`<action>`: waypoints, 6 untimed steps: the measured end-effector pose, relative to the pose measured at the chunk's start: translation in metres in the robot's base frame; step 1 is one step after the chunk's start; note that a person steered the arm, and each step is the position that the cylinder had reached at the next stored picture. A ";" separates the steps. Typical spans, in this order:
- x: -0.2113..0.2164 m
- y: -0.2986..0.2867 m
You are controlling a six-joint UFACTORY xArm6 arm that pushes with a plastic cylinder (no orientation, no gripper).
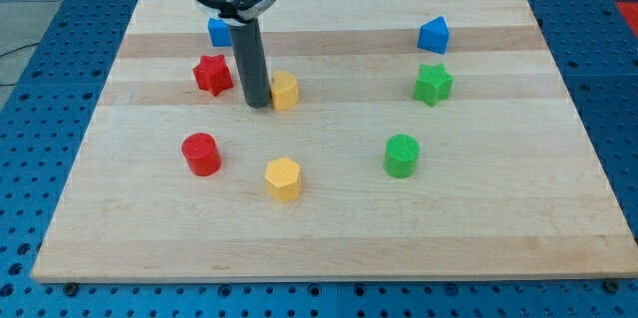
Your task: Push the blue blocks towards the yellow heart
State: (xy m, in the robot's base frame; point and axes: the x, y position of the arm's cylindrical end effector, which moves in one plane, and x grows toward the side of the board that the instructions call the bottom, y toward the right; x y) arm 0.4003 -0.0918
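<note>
My tip (259,105) rests on the board, touching or nearly touching the left side of a yellow block, likely the heart (287,90). The rod hides part of that block. A blue cube (217,31) sits near the view's top, just left of the rod and partly behind it. A second blue block, roughly triangular (433,35), sits at the view's top right, far from my tip. A yellow hexagonal block (283,177) lies below the middle.
A red star (212,74) sits just left of the rod. A red cylinder (200,154) is at the lower left. A green star (433,84) and a green cylinder (401,156) are on the right. The wooden board (498,228) ends at blue perforated table.
</note>
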 end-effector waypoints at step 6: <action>-0.161 0.195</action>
State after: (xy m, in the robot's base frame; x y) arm 0.2390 0.1034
